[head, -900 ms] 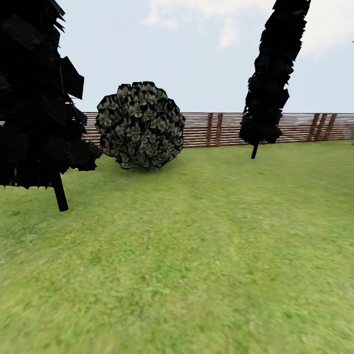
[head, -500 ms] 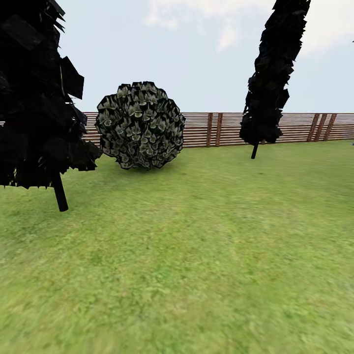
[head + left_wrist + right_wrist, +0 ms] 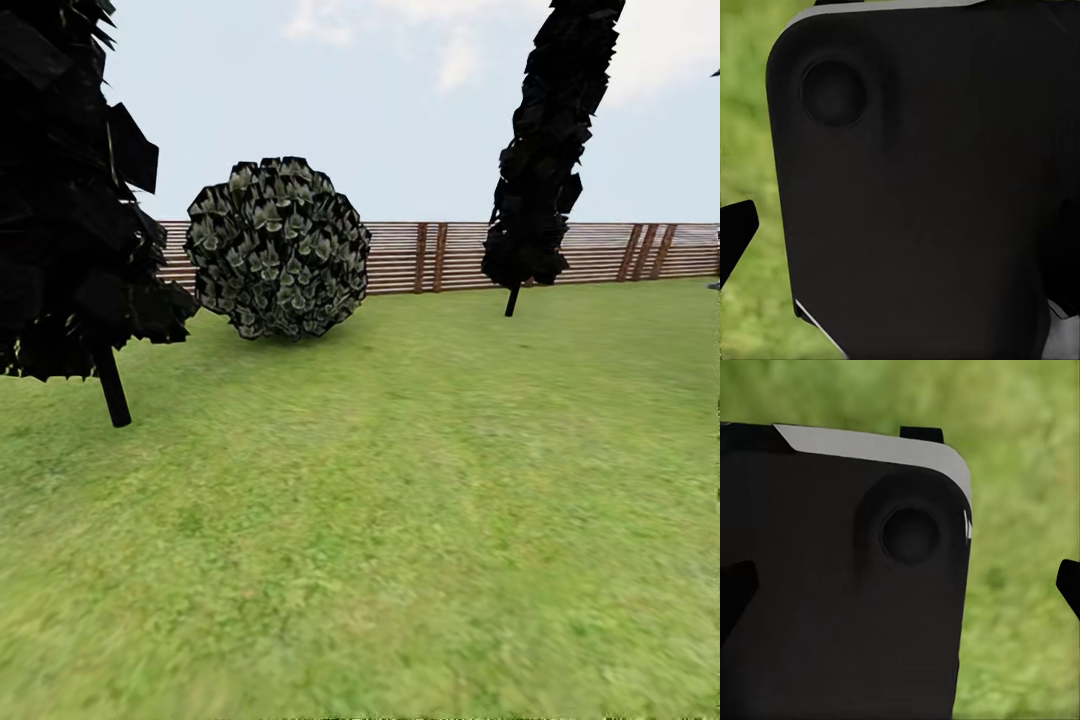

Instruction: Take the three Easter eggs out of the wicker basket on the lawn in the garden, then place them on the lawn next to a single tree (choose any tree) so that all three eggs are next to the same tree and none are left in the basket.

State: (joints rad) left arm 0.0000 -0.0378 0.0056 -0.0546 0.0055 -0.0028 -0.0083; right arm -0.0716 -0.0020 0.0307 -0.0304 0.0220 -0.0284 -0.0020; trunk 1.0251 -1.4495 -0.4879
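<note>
From the head view, the lawn (image 3: 400, 520) runs open and flat to a brown slat fence (image 3: 600, 252) at 12 o'clock; a round grey-green bush (image 3: 278, 248) sits at 11, with thin black-trunked trees at 9 (image 3: 70, 200) and 1 (image 3: 545, 150). Each wrist view shows a smooth black robot panel (image 3: 922, 187) (image 3: 840, 585) over blurred grass; whether either gripper is spread cannot be told.

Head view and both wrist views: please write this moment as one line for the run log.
phase: in transit | ahead: lawn, round bush, two dark trees, fence | wrist views: dark robot body panel over grass | grippers: state unclear
</note>
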